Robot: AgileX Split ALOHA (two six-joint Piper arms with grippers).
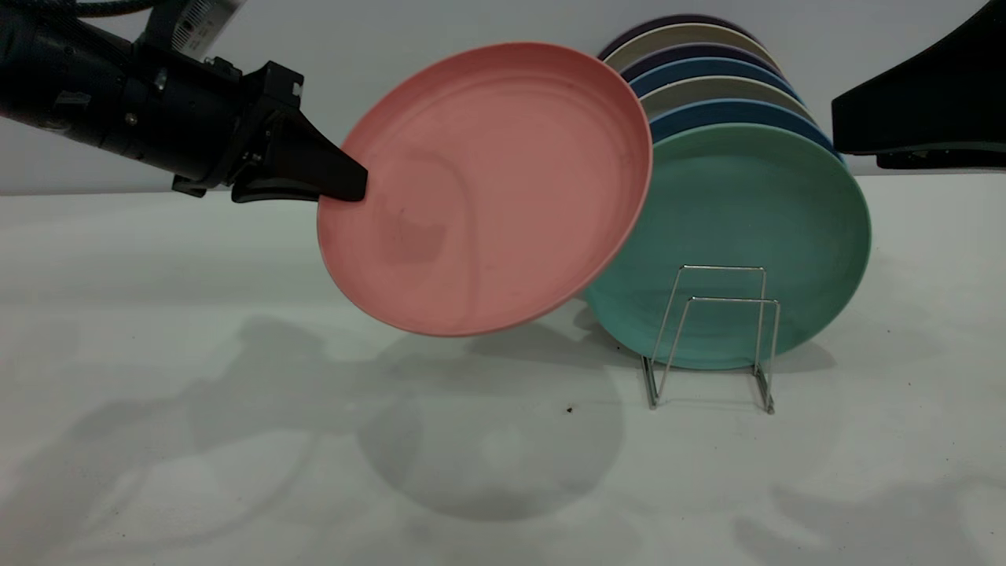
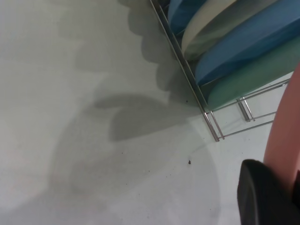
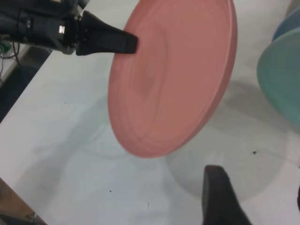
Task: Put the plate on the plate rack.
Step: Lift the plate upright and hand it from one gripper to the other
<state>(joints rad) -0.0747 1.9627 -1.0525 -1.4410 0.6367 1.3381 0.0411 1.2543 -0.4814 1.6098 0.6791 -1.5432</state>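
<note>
- Pink plate [image 1: 503, 189] is in the air above the surface [image 1: 236, 472], tilted, hollow side toward the exterior camera, shadow on the surface below it.
- Left hand [image 1: 346, 182] is clamped on the plate's rim at the edge away from the rack; one black finger [image 2: 262, 194] shows against the pink rim in the left wrist view.
- Plate's far edge overlaps the teal-green plate [image 1: 747, 236] in the exterior view; cannot tell if they touch.
- Plate rack [image 1: 711, 338] sits on the surface just beside and below the held plate; front two wire loops stand empty.
- Teal-green plate stands in the rack behind those loops, then a row of blue plates [image 1: 731, 114] and cream plates [image 1: 707, 90] leaning behind it.
- Right hand [image 1: 919, 110] is up at the exterior view's right edge, well above the surface, apart from the plates; it is part open.
</note>
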